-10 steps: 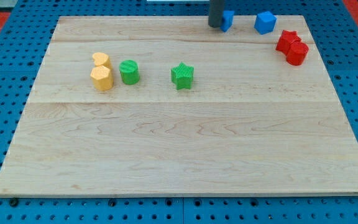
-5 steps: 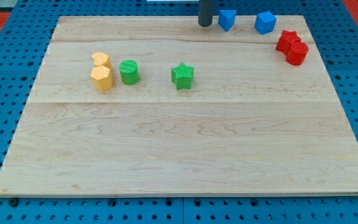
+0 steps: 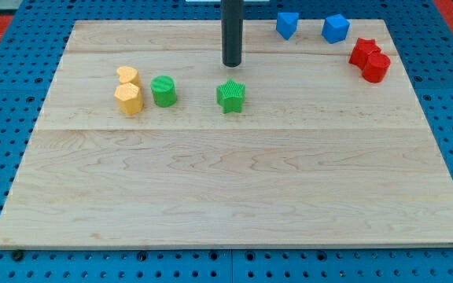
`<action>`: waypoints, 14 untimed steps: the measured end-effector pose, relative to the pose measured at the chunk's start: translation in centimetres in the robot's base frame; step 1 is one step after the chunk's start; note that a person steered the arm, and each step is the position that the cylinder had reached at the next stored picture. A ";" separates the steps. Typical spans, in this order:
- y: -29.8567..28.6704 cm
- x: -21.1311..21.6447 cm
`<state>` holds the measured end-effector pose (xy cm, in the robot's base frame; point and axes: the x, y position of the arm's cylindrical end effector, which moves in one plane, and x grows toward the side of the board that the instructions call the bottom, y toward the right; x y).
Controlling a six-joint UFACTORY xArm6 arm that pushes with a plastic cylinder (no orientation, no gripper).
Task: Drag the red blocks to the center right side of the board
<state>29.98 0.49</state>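
Two red blocks touch each other near the board's upper right edge: a red star-like block (image 3: pixel 362 52) and a red cylinder (image 3: pixel 376 67) just below and right of it. My tip (image 3: pixel 232 64) is far to their left, near the view's top centre, just above the green star (image 3: pixel 230 95) and apart from it.
Two blue blocks (image 3: pixel 288 24) (image 3: pixel 336 27) sit along the top edge, left of the red ones. A green cylinder (image 3: pixel 163 90), a yellow heart (image 3: pixel 127 75) and a yellow hexagon (image 3: pixel 129 99) lie at the left. The wooden board (image 3: pixel 234 196) lies on a blue pegboard.
My tip has moved left and down, from beside the left blue block at the top edge to just above the green star. No block has moved.
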 end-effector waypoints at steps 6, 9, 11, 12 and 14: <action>5.3 2.0; 12.7 0.6; 17.0 0.3; 15.1 0.3; 13.5 -0.1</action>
<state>29.84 14.03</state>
